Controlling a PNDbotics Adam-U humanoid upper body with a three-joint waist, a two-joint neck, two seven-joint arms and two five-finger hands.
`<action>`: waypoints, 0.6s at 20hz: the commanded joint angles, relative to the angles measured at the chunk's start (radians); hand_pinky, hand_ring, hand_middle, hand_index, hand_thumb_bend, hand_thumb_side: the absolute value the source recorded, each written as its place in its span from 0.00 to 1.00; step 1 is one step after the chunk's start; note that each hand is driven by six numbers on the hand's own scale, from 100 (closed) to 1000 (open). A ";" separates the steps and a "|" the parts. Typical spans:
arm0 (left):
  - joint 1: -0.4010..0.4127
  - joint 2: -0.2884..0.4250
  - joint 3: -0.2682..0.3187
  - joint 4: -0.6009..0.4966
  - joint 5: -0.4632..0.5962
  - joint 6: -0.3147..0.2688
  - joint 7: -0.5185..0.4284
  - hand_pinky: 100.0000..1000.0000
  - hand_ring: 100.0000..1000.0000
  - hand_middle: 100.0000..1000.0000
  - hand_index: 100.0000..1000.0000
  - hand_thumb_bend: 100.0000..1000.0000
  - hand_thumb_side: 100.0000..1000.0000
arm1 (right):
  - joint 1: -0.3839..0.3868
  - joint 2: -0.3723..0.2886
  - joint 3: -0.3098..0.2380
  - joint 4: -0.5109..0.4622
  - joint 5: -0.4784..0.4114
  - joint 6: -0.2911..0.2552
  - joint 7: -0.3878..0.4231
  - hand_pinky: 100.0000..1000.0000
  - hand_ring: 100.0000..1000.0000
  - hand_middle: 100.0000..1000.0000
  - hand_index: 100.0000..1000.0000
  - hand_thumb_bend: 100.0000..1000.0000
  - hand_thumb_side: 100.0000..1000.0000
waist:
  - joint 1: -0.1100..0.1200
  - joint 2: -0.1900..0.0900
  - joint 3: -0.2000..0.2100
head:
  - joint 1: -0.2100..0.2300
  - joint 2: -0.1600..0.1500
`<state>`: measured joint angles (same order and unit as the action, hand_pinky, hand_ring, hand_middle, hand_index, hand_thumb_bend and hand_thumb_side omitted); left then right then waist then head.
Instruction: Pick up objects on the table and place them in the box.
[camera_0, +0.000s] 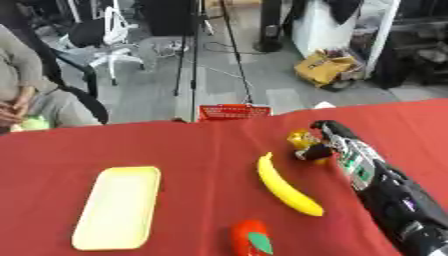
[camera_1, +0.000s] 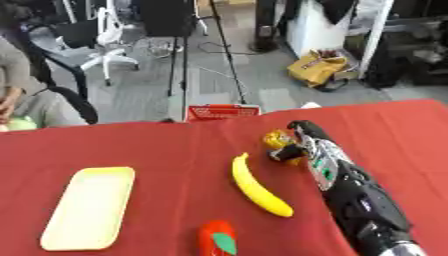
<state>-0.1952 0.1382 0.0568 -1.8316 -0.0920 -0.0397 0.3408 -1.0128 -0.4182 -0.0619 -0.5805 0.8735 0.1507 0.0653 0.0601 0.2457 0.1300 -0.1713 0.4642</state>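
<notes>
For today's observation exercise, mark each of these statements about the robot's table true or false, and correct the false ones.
1. The right hand is curled round a small yellow object. True.
2. The banana lies inside the yellow tray. False: it lies on the red tablecloth, apart from the tray.
3. A red object with a green patch sits near the table's front edge. True.
4. The left hand is holding the banana. False: no left hand is in view.
</notes>
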 joint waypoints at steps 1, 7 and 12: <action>-0.011 0.009 -0.001 -0.015 -0.001 -0.002 -0.002 0.47 0.73 0.71 0.72 0.59 0.80 | -0.016 -0.015 -0.003 -0.002 -0.015 -0.002 0.004 0.61 0.67 0.85 0.89 0.57 0.28 | 0.011 -0.017 -0.002 | 0.001 -0.011; -0.011 0.010 -0.001 -0.015 -0.004 -0.004 -0.003 0.48 0.73 0.71 0.72 0.59 0.81 | -0.016 -0.014 0.002 -0.003 0.021 -0.011 -0.030 0.62 0.66 0.83 0.88 0.56 0.29 | 0.007 -0.021 -0.006 | 0.002 -0.011; -0.012 0.010 -0.001 -0.015 -0.006 -0.005 -0.002 0.48 0.73 0.71 0.72 0.59 0.81 | -0.016 -0.012 0.009 -0.009 0.074 -0.016 -0.054 0.54 0.61 0.79 0.85 0.46 0.28 | 0.003 -0.023 -0.008 | 0.002 -0.012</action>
<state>-0.1952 0.1382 0.0527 -1.8316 -0.0935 -0.0404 0.3398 -1.0112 -0.4177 -0.0550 -0.5765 0.9276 0.1352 0.0210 0.0601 0.2454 0.1228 -0.1708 0.4642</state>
